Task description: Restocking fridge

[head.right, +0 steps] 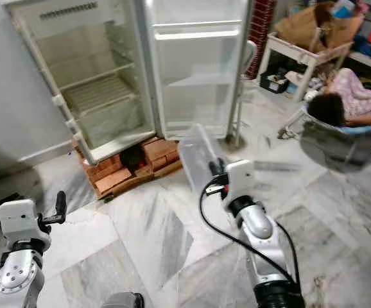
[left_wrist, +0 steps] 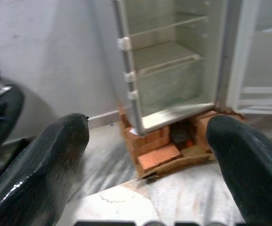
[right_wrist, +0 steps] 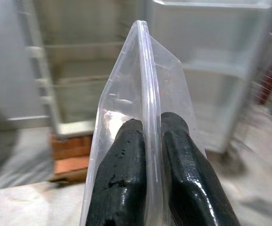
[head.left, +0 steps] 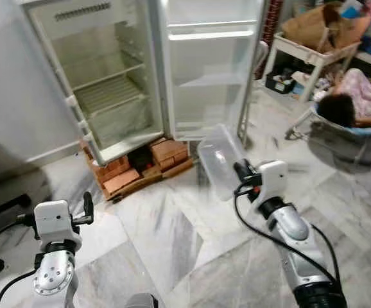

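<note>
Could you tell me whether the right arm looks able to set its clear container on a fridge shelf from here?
Probably not yet. The right gripper, shut on the clear container, is well short of the open fridge, with bare marble floor between. The door stands open, so nothing blocks the way.

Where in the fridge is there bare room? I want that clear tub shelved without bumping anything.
The fridge is open. Its wire shelf, the glass shelf above and the door racks lie bare. The right tool pinches the clear container. Crowded spots: bricks under the fridge, a person on the right.

Clear glossy plastic container (head.left: 219,159), polished marble floor (head.left: 172,237)
</note>
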Robot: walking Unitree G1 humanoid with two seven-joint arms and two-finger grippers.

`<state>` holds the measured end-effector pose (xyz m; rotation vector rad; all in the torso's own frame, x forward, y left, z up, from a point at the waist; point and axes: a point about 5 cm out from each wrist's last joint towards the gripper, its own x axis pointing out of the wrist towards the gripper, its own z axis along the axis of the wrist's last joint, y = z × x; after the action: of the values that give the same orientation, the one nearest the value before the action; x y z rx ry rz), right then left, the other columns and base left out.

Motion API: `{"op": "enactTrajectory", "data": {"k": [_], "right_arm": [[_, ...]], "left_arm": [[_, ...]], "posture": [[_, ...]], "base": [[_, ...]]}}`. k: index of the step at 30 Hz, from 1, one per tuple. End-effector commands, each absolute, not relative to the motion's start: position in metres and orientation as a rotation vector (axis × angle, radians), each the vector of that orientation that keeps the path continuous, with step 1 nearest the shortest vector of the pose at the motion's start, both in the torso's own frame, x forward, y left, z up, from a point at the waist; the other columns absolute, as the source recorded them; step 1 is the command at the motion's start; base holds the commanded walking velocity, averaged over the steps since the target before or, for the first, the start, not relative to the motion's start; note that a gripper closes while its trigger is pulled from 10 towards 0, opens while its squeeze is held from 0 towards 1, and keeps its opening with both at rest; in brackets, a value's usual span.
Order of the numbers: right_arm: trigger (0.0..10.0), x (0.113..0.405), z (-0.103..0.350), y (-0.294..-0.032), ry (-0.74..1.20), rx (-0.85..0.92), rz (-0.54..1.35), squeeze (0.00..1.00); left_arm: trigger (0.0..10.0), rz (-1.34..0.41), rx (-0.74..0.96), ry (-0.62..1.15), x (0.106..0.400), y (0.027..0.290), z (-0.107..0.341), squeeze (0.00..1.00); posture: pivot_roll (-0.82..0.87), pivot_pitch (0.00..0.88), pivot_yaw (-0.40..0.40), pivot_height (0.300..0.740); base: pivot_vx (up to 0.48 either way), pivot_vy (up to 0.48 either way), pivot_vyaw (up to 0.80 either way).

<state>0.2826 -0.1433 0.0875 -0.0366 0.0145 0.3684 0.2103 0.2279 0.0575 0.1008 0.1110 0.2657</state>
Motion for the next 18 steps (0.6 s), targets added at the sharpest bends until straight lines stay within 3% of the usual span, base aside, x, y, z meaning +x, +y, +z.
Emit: {"op": "enactTrajectory", "data": {"k": [1,11,18], "right_arm": [[10.0,0.2847,0.0918,-0.1425,-0.006,-0.032,0.371,0.0],[10.0,0.2861,0.0922,-0.1392,-0.012,-0.03,0.396,0.0],[10.0,0.2871,0.0921,-0.1384,-0.009,-0.027,0.404,0.0]], "left_arm": [[10.0,0.276,0.105,0.132,0.2092,0.23,0.0541,0.0],[10.0,0.276,0.103,0.143,0.2068,0.2284,0.0507,0.0],[10.0,0.279,0.102,0.139,0.208,0.2283,0.0506,0.0]], "posture": [[0.0,0.042,0.019,0.735],[0.0,0.044,0.017,0.735],[0.0,0.045,0.017,0.735]], "base": [[0.27,0.0,0.8],[0.266,0.0,0.8],[0.338,0.0,0.06]]}}
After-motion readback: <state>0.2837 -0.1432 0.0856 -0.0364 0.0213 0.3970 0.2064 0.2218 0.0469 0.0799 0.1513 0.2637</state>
